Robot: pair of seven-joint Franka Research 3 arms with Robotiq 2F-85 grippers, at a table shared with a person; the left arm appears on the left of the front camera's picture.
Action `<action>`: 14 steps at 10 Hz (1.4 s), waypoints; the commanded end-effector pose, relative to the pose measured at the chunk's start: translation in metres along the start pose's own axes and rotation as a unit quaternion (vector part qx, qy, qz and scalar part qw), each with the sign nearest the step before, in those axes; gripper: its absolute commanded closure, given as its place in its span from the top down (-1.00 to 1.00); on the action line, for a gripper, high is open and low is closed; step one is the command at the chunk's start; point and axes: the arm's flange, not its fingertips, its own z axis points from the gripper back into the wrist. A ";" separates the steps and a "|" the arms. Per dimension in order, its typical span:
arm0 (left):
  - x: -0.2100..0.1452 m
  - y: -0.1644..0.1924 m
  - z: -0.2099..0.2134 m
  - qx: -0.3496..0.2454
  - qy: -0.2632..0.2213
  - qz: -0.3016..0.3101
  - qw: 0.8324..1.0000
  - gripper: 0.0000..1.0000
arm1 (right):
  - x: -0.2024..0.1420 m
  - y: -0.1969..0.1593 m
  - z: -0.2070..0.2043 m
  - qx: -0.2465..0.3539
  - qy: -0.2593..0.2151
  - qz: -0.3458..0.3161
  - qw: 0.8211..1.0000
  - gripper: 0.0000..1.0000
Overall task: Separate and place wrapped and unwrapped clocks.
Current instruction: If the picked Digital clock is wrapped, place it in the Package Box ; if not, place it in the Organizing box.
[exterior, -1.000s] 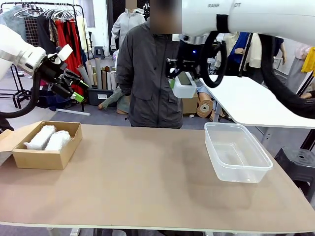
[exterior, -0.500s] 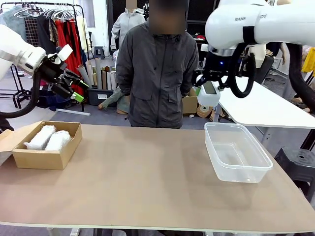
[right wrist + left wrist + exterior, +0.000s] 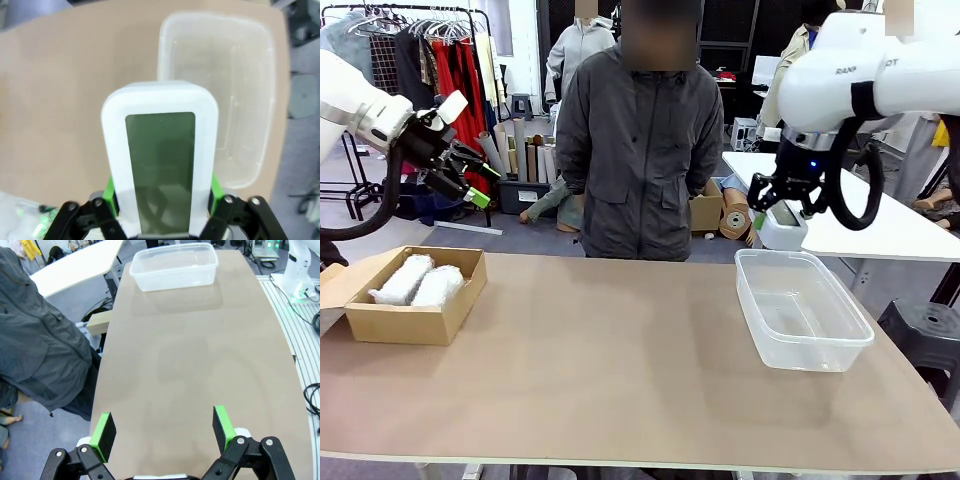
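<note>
bare clock [image 3: 160,165]: white, grey-green screen, clamped in the right gripper [image 3: 782,215], up in the air just past the far edge of the clear tub [image 3: 802,308]
wrapped clocks [image 3: 418,279]: two bubble-wrap bundles, side by side in the cardboard box [image 3: 405,320] at the table's left end
left gripper [image 3: 165,430]: fingers spread wide, nothing in them, raised above the box
table [image 3: 610,370]: plain tan top, mostly bare
room: person in a dark jacket [image 3: 638,140] at the far side, clothes rack [image 3: 420,50] behind, white table [image 3: 910,225] on the right

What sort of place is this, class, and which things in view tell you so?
Probably a robot lab or workshop sharing space with clothing storage: a rack of hanging garments, rolls of material on the floor, and two robot arms at a plain worktable.
</note>
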 end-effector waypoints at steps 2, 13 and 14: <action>0.001 -0.001 0.002 0.003 0.004 0.003 1.000 1.00 | 0.000 0.000 0.000 0.000 0.000 0.000 1.000 -1.00; 0.001 -0.001 0.002 0.003 0.004 0.003 1.000 1.00 | 0.027 -0.049 -0.091 0.000 0.034 -0.030 0.999 -1.00; 0.001 -0.001 0.002 0.003 0.004 0.003 1.000 1.00 | 0.026 -0.055 -0.105 0.000 0.037 -0.028 0.999 -1.00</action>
